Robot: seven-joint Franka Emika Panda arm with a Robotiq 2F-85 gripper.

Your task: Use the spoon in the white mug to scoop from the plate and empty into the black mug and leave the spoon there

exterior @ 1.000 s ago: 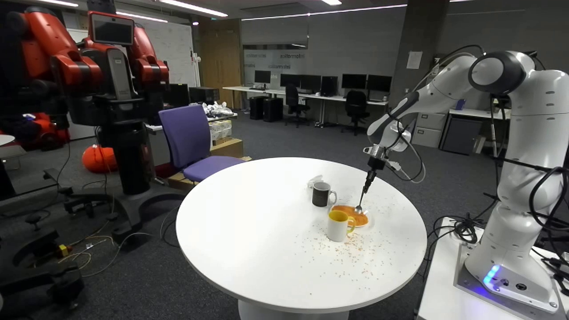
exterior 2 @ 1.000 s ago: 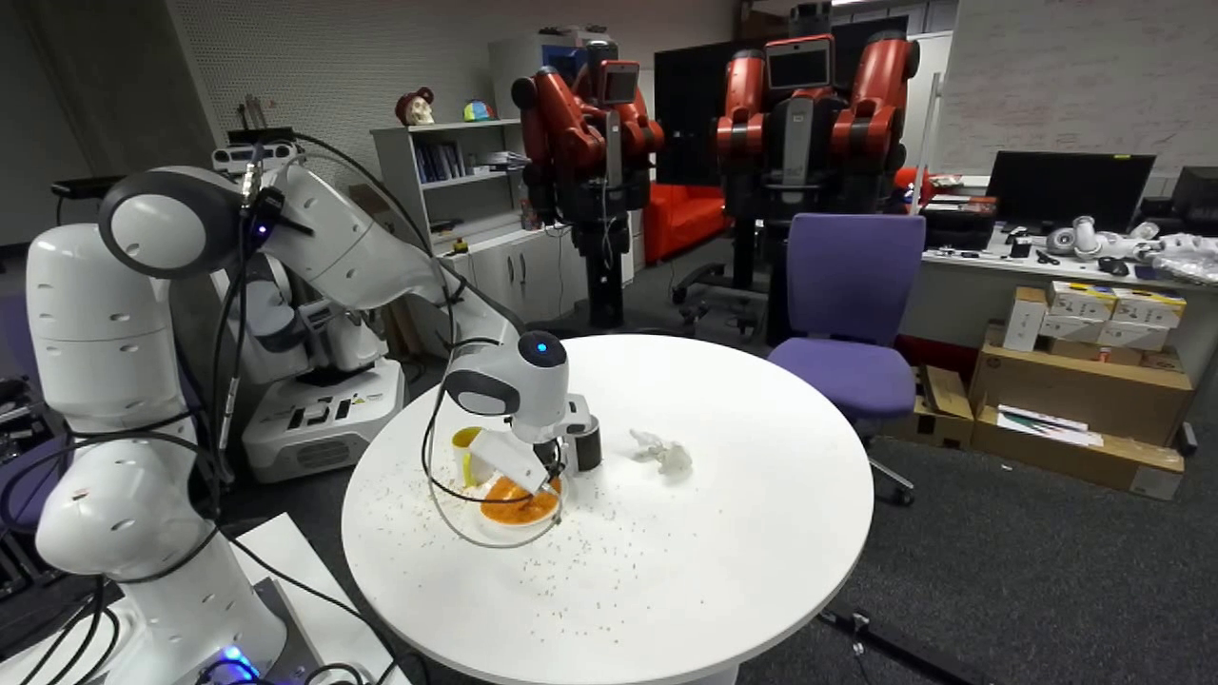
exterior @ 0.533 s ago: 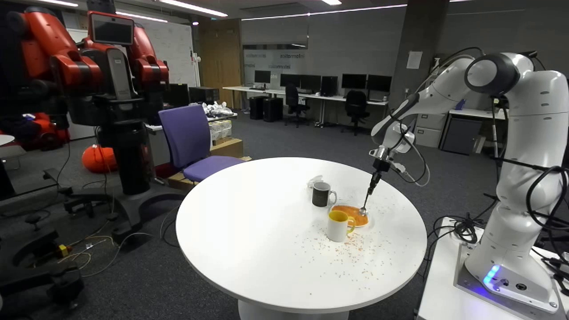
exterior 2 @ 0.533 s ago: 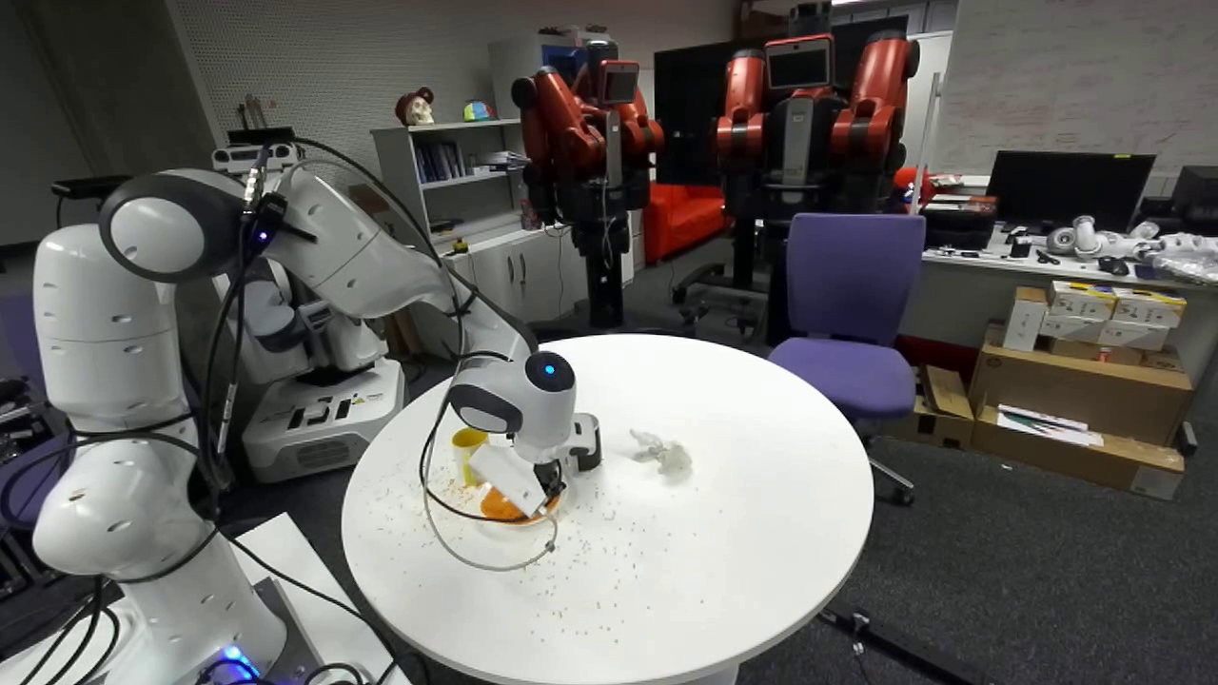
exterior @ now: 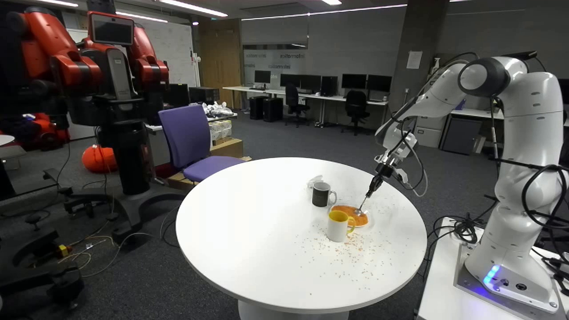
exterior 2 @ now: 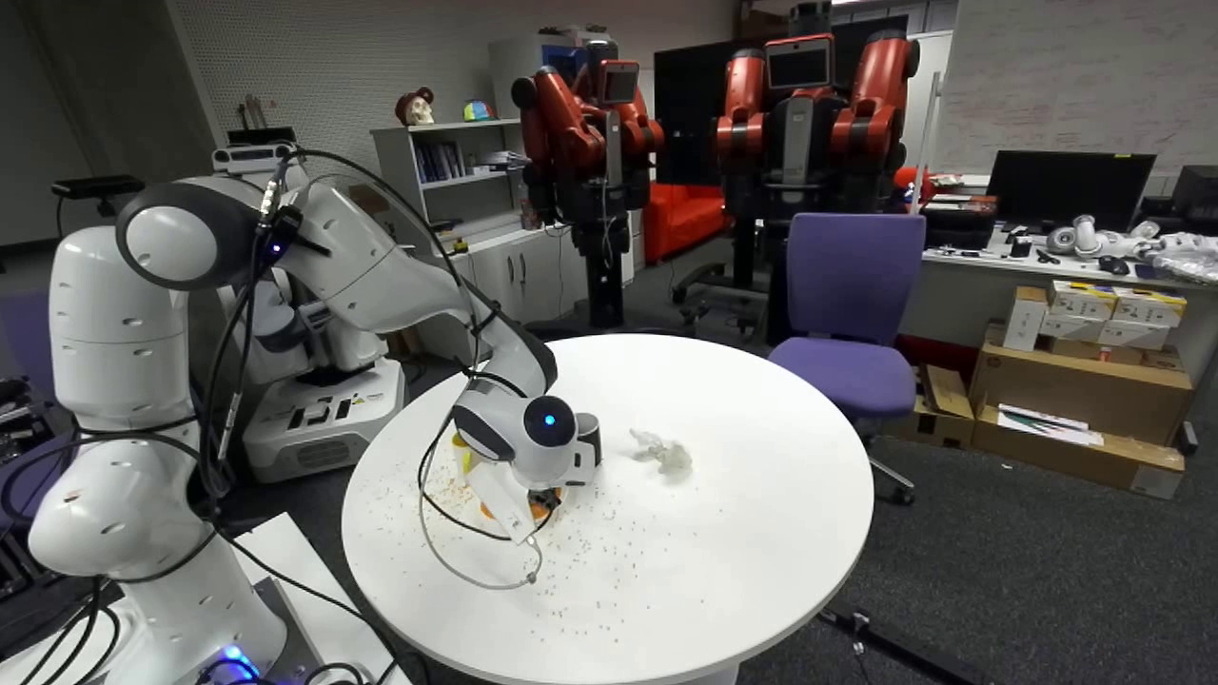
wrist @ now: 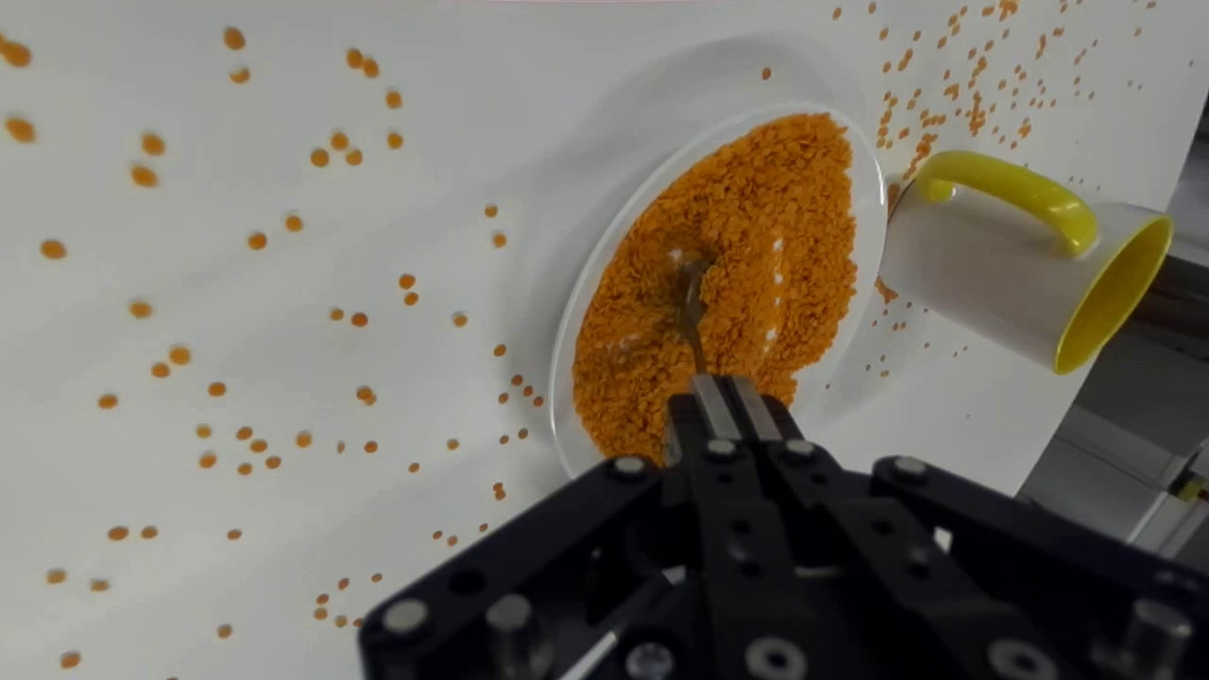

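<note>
My gripper (exterior: 368, 194) is shut on the handle of the spoon (exterior: 362, 204). It also shows in the wrist view (wrist: 727, 382), fingers nearly together. The spoon slants down, and its bowl (wrist: 692, 291) is partly sunk in the orange contents of the plate (wrist: 874, 194). In an exterior view the arm hides much of the plate's orange contents (exterior 2: 540, 509). The white mug (exterior: 336, 230), with yellow inside and handle, stands upright beside the plate; it also shows in the wrist view (wrist: 987, 269). The black mug (exterior: 320, 196) stands upright on the plate's far side, and is partly hidden in an exterior view (exterior 2: 592, 436).
All stand on a round white table (exterior: 249, 231). Orange grains lie scattered around the plate and white mug. A crumpled clear-white wrapper (exterior 2: 663, 455) lies near the black mug. A loose cable (exterior 2: 476, 582) hangs from my wrist close to the tabletop.
My gripper has tilted and lowered, its wrist shifting away from the mugs. The spoon has gone from steep to more slanted, its bowl moving to the plate's edge, then back into the contents.
</note>
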